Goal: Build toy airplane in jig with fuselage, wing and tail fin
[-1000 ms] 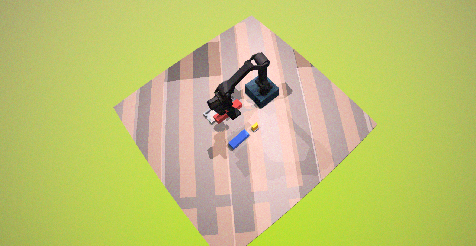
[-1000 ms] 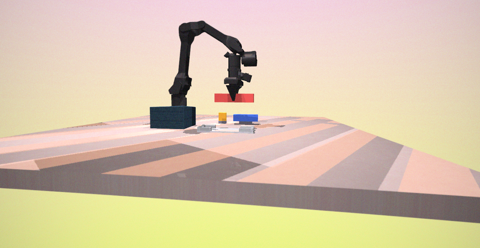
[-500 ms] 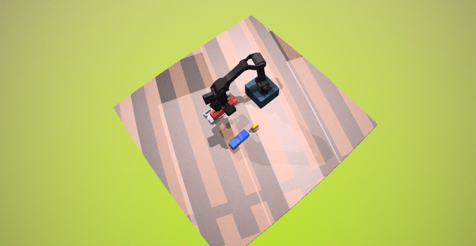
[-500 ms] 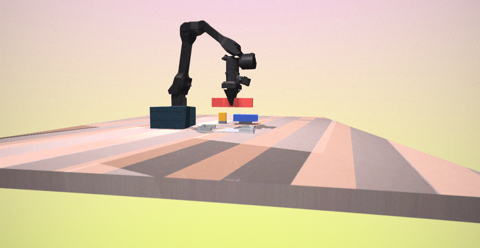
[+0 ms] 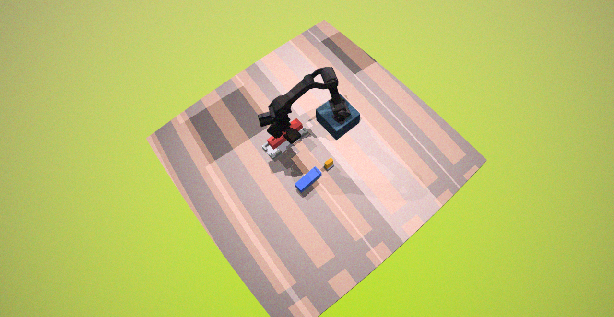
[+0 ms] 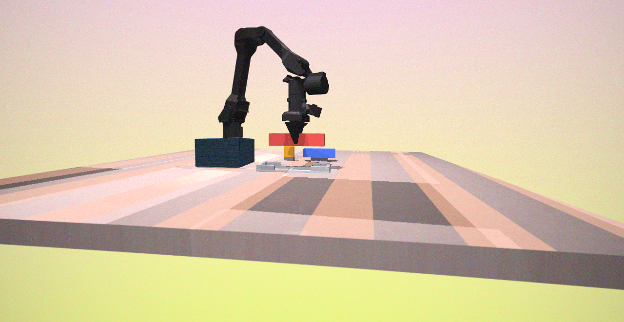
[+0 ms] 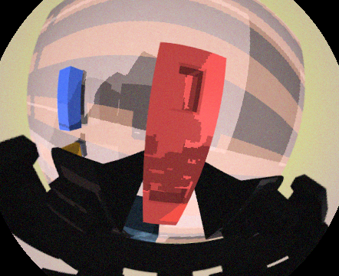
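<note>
My gripper (image 6: 295, 140) (image 7: 170, 156) is shut on the red fuselage (image 5: 296, 123) (image 6: 279, 139) (image 7: 169, 96), gripping its sides with the sockets facing up. The fuselage is level and hangs above the pale grey jig (image 5: 270, 151) (image 6: 322, 168), with a visible gap in the exterior view. In the wrist view the fuselage hides most of the jig. The blue wing (image 5: 307, 179) (image 6: 319, 153) (image 7: 69, 100) rests apart from the jig, on a dark part beneath it. The small orange tail fin (image 5: 328, 163) (image 6: 289, 151) (image 7: 73, 148) stands near one end of the wing, partly behind a finger in the wrist view.
The arm's dark blue base block (image 5: 337, 127) (image 6: 223, 152) stands near one end of the jig. The striped table (image 5: 257, 212) (image 6: 340, 228) bears broad shadows. Its edges lie well away from the parts.
</note>
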### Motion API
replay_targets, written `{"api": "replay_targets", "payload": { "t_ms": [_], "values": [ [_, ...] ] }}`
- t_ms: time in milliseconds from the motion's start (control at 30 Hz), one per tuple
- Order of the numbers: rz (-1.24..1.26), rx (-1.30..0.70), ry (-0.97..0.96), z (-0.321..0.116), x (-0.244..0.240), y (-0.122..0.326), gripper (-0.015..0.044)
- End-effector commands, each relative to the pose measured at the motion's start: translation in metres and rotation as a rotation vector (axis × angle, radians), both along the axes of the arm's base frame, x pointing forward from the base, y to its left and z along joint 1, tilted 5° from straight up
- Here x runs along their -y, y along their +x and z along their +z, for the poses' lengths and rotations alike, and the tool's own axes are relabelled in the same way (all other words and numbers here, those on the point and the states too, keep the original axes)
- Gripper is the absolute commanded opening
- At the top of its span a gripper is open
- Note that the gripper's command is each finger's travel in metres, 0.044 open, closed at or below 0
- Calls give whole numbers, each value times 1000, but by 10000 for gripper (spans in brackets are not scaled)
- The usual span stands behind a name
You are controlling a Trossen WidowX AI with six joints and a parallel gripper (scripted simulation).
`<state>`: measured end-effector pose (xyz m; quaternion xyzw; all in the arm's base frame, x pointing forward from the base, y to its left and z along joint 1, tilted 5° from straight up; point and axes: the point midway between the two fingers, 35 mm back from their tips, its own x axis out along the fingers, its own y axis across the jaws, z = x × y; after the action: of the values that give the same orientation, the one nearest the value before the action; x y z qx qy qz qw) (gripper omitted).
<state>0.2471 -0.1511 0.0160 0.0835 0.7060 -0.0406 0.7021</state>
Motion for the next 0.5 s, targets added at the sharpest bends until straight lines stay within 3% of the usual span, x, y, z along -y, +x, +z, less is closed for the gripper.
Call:
{"api": "replay_targets", "payload": {
  "t_ms": [0,333,467],
  "values": [
    [3,-6,0,-6,8,-6,0],
    [9,-8,0,-19,29,-21,0],
    [9,-8,0,-19,29,-21,105]
  ]
}}
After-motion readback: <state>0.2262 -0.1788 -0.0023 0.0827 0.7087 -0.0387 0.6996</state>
